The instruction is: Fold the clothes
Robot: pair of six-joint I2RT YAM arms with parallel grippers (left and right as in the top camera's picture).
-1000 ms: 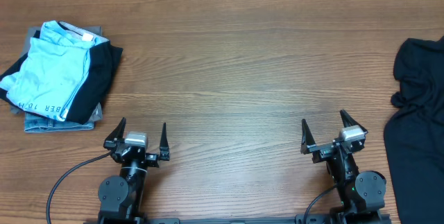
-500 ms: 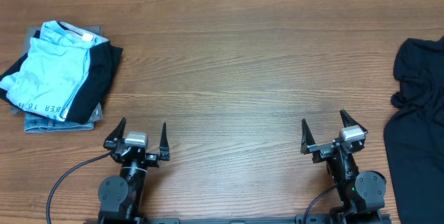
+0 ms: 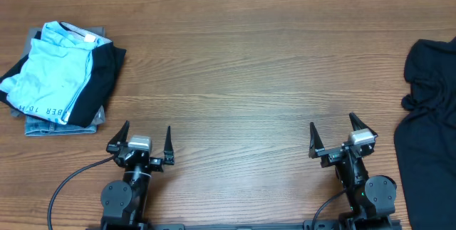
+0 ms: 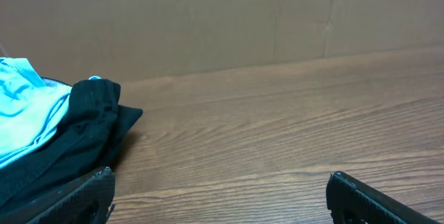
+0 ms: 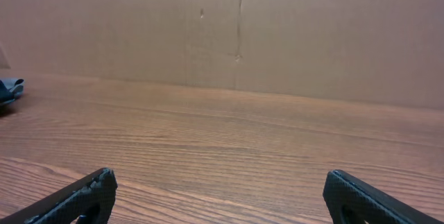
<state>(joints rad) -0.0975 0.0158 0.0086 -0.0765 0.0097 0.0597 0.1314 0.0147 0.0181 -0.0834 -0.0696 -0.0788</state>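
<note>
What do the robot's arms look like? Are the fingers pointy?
Yes! Both arms are black. The left gripper and right gripper each have two thin, pointy black fingers and a small silvery block behind them. A black cable curls from the left arm's base.

Brown wood-grain table (image 3: pixel 235 66), cloth at both sides.
Crumpled black T-shirt (image 3: pixel 431 116) at right edge; folded garment pile (image 3: pixel 60 73) at upper left.

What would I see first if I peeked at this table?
The bright light blue garment jumps out, lying on top of a folded pile at the far left of the wooden table. On the other side, a crumpled black T-shirt lies at the right edge of the overhead view. At the near side, the left gripper and right gripper are wide open, holding nothing.
</note>
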